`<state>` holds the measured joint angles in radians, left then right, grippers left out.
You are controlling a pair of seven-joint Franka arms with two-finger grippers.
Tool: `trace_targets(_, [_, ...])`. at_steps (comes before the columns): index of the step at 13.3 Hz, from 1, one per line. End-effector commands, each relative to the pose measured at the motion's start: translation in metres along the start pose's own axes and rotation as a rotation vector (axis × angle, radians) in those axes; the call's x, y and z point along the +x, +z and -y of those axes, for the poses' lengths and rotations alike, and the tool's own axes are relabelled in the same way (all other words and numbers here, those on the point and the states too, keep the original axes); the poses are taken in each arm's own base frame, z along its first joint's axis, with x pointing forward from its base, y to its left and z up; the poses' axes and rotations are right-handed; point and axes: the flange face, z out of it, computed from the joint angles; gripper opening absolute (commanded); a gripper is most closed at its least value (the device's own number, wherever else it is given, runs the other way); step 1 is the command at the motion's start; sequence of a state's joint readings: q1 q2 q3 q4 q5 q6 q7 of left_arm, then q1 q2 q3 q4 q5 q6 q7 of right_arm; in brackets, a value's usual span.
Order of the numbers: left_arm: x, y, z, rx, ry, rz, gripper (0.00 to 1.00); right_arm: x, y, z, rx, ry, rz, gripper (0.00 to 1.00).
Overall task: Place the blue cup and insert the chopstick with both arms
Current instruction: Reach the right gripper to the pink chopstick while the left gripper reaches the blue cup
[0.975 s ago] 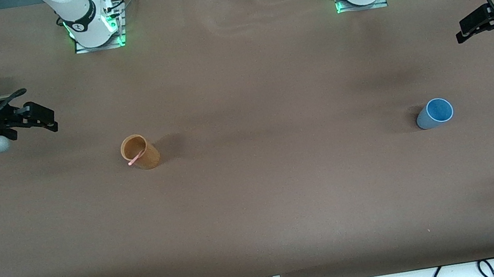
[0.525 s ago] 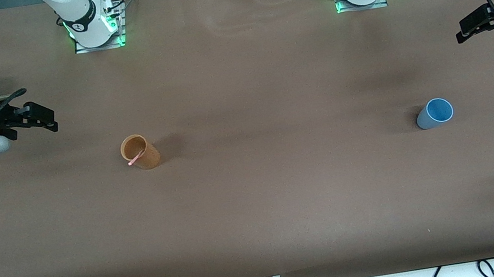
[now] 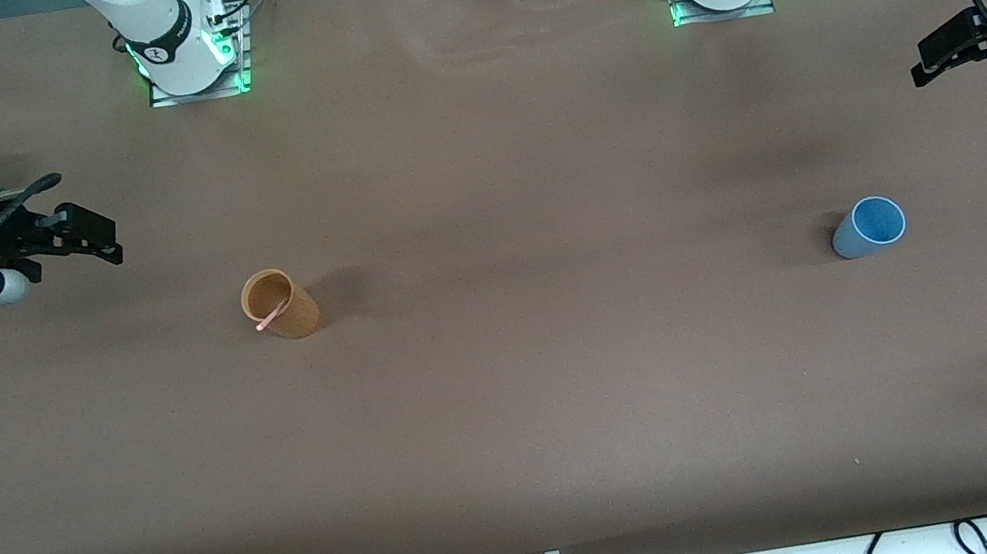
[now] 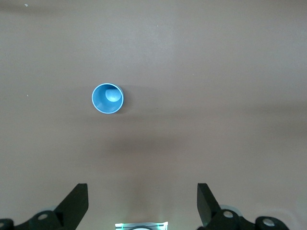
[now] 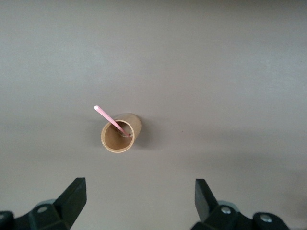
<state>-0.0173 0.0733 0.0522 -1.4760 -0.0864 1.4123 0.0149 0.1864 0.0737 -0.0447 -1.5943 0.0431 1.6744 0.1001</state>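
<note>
Front view, cups: the blue cup (image 3: pixel 868 227) stands upright toward the left arm's end; an orange-brown cup (image 3: pixel 279 305) holds the pink chopstick (image 3: pixel 271 315), its tip leaning out toward 8 o'clock.
Front view, grippers: the left gripper (image 3: pixel 957 55) and the right gripper (image 3: pixel 80 236) hover spread wide, holding nothing.
Left wrist view: blue cup at 11 o'clock from the parted fingers (image 4: pixel 76 203).
Right wrist view: chopstick in the orange-brown cup, at 11 o'clock from the parted fingers (image 5: pixel 74 197).
</note>
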Motion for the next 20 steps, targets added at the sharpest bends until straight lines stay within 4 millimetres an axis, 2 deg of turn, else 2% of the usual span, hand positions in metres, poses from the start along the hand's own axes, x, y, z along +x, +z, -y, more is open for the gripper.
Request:
trace_targets(1, [0.0,0.001,0.0,0.014,-0.004,-0.002,1.0,0.003,-0.004,0.0,0.017,0.004,-0.006,1.0])
trace_targets(5, [0.003,0.006,0.0,0.016,-0.005,0.008,1.0,0.015,0.01,0.005,0.025,0.001,-0.022,1.0])
trace_targets(9, [0.003,0.006,0.002,0.015,-0.008,0.01,1.0,0.014,0.01,0.008,0.026,0.001,-0.023,1.0])
trace_targets(10, [0.007,0.012,0.003,0.015,-0.009,0.021,1.0,0.016,0.013,0.007,0.027,0.003,-0.022,1.0])
trace_targets(12, [0.019,0.029,0.005,0.017,-0.012,0.05,1.0,0.031,0.06,0.014,0.011,-0.02,0.054,1.0])
trace_targets(13, [0.027,0.042,0.007,0.018,-0.012,0.073,1.0,0.038,0.102,0.04,-0.015,-0.06,0.123,1.0])
trace_targets(14, [0.033,0.053,0.008,0.019,-0.006,0.093,1.0,0.036,0.118,0.061,-0.032,-0.086,0.145,1.0])
trace_targets(15, [0.04,0.065,0.009,0.02,-0.008,0.114,1.0,0.039,0.133,0.066,-0.03,-0.092,0.164,1.0])
trace_targets(16, [0.047,0.076,0.011,0.02,-0.011,0.123,1.0,0.043,0.176,0.072,-0.039,-0.109,0.236,1.0])
trace_targets(18, [0.069,0.106,0.015,0.027,-0.018,0.125,1.0,0.051,0.197,0.082,-0.042,-0.119,0.214,1.0])
trace_targets(20, [0.09,0.147,0.023,0.072,-0.018,0.163,1.0,0.055,0.205,0.103,-0.045,-0.148,0.159,1.0])
